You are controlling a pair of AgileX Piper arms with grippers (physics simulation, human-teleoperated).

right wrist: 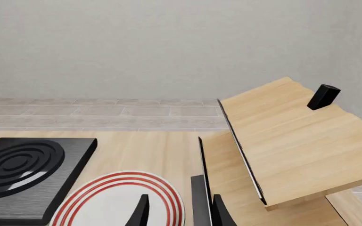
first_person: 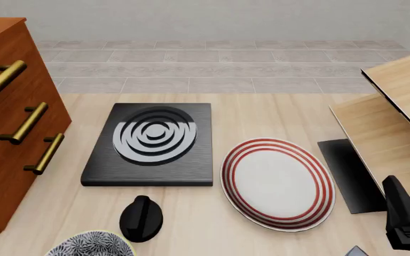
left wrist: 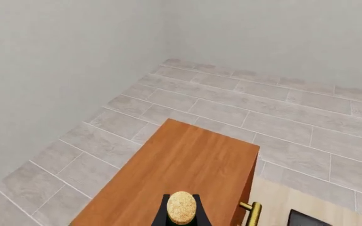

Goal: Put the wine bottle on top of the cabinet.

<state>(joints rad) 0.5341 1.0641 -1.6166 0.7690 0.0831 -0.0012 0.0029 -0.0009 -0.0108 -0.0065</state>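
In the left wrist view only the tan cork top of the wine bottle (left wrist: 181, 205) shows, held above the reddish-brown top of the cabinet (left wrist: 181, 165). Dark fingers of my left gripper (left wrist: 181, 215) sit close on both sides of the cork, shut on the bottle; its green body is hidden. The front view shows the cabinet (first_person: 6, 154) at the left with brass bar handles, but neither the bottle nor the left gripper. At the front right of the table, my right gripper (first_person: 407, 216) (right wrist: 181, 214) is open and holds nothing.
A black ribbed slab (first_person: 150, 143) lies mid-table with a red-ringed plate (first_person: 278, 183) to its right. A black knob (first_person: 141, 217) and a patterned bowl (first_person: 91, 246) sit near the front edge. Pale wood angled panels (first_person: 394, 122) stand at the right.
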